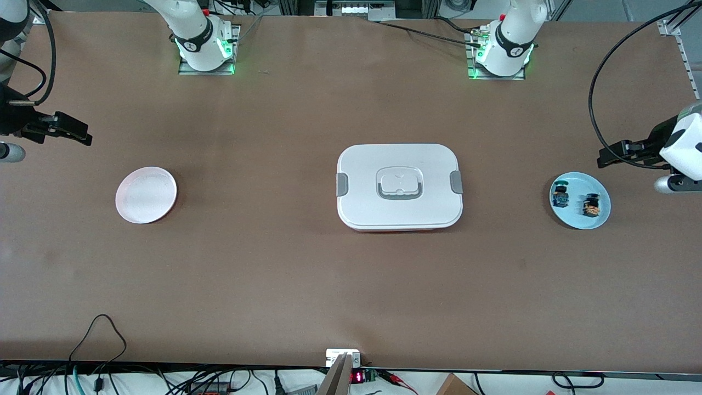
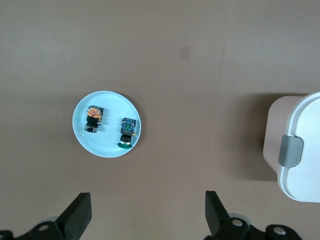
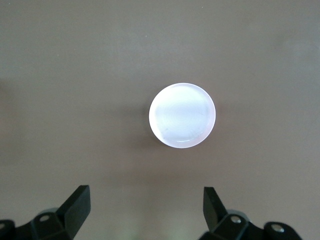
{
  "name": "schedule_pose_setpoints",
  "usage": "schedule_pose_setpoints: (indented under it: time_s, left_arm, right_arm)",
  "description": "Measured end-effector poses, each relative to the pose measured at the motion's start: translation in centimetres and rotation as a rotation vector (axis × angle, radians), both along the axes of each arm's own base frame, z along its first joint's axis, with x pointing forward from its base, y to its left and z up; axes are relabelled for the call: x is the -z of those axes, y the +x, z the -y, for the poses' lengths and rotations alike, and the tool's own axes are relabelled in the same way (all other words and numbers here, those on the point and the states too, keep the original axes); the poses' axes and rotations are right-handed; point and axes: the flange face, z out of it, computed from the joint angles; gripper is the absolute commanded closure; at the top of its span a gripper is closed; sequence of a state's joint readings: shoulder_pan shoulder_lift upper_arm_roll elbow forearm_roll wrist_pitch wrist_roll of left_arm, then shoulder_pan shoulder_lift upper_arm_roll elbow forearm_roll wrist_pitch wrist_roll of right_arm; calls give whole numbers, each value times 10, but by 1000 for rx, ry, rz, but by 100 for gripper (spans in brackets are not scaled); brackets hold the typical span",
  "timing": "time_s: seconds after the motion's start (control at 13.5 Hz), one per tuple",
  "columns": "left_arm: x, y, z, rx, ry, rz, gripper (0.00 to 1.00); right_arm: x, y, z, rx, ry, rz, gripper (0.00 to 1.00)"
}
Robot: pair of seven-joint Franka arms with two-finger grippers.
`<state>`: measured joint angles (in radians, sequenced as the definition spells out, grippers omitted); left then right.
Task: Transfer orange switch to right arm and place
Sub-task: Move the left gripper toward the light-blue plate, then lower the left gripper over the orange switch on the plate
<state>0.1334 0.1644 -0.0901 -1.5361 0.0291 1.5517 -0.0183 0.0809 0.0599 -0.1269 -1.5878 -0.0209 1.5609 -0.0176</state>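
Note:
The orange switch [image 1: 590, 206] stands on a light blue plate [image 1: 576, 219] toward the left arm's end of the table, beside a similar black switch with a blue-green part [image 1: 560, 195]. In the left wrist view the orange switch [image 2: 93, 119] and the blue-green one [image 2: 127, 133] sit apart on the plate [image 2: 110, 102]. My left gripper [image 1: 605, 159] [image 2: 148, 210] hangs open and empty high over the table beside that plate. My right gripper [image 1: 83, 137] [image 3: 147, 207] hangs open and empty high over the right arm's end of the table.
An empty pale pink plate [image 1: 146, 195] [image 3: 182, 115] lies toward the right arm's end. A white lidded box with grey clips [image 1: 399, 186] [image 2: 300, 150] sits in the middle of the table. Cables run along the table's edges.

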Motion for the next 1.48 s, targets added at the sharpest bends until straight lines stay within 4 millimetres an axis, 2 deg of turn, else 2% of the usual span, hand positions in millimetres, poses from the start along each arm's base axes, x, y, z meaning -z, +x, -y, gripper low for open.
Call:
schedule_pose_setpoints:
  time_s: [0.22, 0.37, 0.44, 0.59, 0.74, 0.89, 1.04, 1.18, 1.48]
  left_arm:
    - [15, -1, -4, 28, -11, -64, 0]
    - [24, 0, -9, 153, -40, -86, 0]
    - [31, 1, -20, 250, -62, -98, 0]
    - [54, 5, -55, 452, -115, -123, 0]
    - [84, 7, -94, 638, -165, -148, 0]
    - [115, 13, -123, 846, -178, -170, 0]
    - [140, 19, -132, 1038, -175, -196, 0]
    - [165, 20, -131, 1196, -187, -208, 0]
    - [216, 5, -142, 1466, -227, -181, 0]
  right_arm:
    - [0, 0, 0, 0, 0, 0, 0]
    - [0, 0, 0, 0, 0, 0, 0]
    - [0, 0, 0, 0, 0, 0, 0]
    - [0, 0, 0, 0, 0, 0, 0]
    - [0, 0, 0, 0, 0, 0, 0]
    - [0, 0, 0, 0, 0, 0, 0]
    - [0, 0, 0, 0, 0, 0, 0]
    - [0, 0, 0, 0, 0, 0, 0]
    - [0, 0, 0, 0, 0, 0, 0]
